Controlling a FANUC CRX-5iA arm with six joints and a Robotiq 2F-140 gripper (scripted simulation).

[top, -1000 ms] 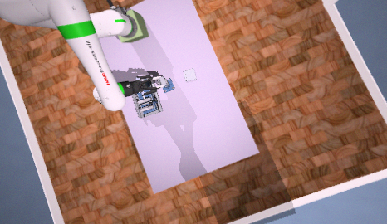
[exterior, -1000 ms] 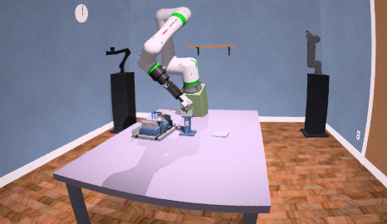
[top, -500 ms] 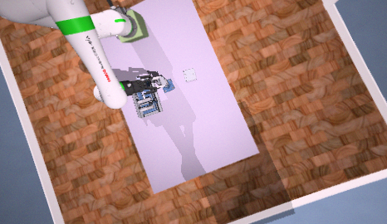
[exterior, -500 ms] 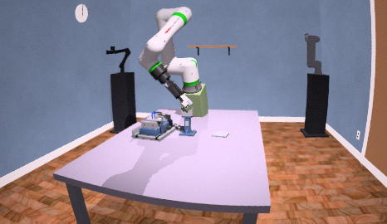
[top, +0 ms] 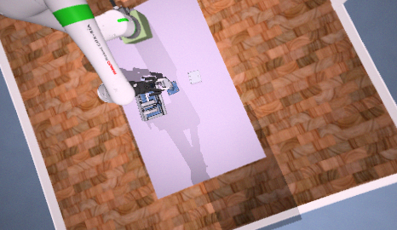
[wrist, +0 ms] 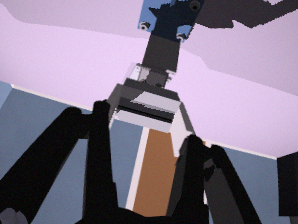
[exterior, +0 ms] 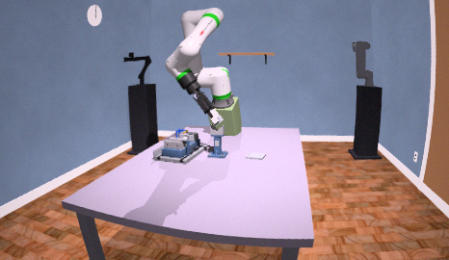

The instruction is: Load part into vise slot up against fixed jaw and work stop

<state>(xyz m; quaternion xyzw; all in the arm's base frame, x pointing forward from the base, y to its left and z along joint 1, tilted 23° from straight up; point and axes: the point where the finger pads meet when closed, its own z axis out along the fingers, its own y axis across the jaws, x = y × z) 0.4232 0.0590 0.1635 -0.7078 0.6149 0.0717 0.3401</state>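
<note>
- The block (wrist: pixel 148 106) sits pinched between the gripper's (exterior: pixel 215 118) fingers, in the air just above the blue V-block stand (exterior: pixel 218 147).
- The vise (exterior: pixel 179 148) stands just beside that stand.
- The infeed plate (exterior: pixel 255 156) lies near the stand, on its other side.

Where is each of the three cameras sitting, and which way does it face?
Top: overhead, looking down on the table; the arm crosses the vise, the infeed plate lies apart.
Exterior: at the table's far end, facing the whole arm across the room; the gripper is above the V-block.
Wrist: behind the fingers, which are shut on the part, looking at the V-block's blue base.
Shared: all three show the V-block.
</note>
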